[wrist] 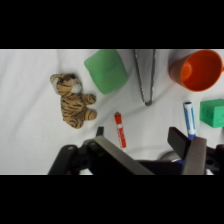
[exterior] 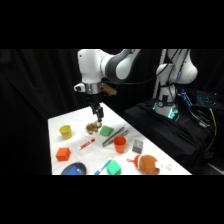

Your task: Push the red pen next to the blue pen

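Observation:
The red pen (exterior: 87,145) (wrist: 120,130) lies on the white table (exterior: 62,120), a short red marker with a whitish end. The blue pen (exterior: 104,166) (wrist: 189,119) rests apart from it, closer to the table's front edge, beside a green block (exterior: 113,168) (wrist: 212,112). My gripper (exterior: 98,118) (wrist: 139,137) hangs above the table near a small tiger toy (exterior: 91,128) (wrist: 72,100), behind the red pen. It is open and holds nothing. In the wrist view the red pen shows on the table between the two fingers (wrist: 180,139).
Around the pens stand a green cube (exterior: 106,131) (wrist: 106,70), dark tongs (exterior: 115,136) (wrist: 145,75), an orange cup (exterior: 119,144) (wrist: 197,70), a yellow cup (exterior: 65,131), a red-orange cube (exterior: 63,154), a dark-blue bowl (exterior: 74,170), a grey block (exterior: 137,146) and a plush toy (exterior: 147,164).

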{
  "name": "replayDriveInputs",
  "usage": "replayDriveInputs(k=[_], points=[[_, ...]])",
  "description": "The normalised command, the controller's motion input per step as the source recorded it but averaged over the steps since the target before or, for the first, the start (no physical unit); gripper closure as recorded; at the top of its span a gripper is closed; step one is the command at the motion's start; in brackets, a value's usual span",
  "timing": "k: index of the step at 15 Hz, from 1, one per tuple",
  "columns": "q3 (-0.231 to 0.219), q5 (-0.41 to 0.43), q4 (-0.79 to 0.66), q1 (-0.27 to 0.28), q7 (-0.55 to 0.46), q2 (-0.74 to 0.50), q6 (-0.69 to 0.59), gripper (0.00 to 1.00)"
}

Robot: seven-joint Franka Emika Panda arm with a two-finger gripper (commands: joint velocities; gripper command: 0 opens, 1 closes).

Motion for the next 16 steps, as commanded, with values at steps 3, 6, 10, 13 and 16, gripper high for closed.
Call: replayDriveInputs(k=[3, 6, 10, 13, 16], points=[[0.020, -0.002, 0.07, -0.020, -0.01, 0.04, -0.01, 0.00], [0.006, -0.001, 0.29, -0.045, -0.06, 0.17, -0.03, 0.00], [-0.017, 0.000, 0.50, -0.087, -0.15, 0.33, -0.06, 0.00], [-0.016, 0.036, 0.59, -0.123, -0.25, 0.42, -0.10, 0.00], [0.030, 0.101, 0.57, -0.144, -0.32, 0.42, -0.09, 0.00]])
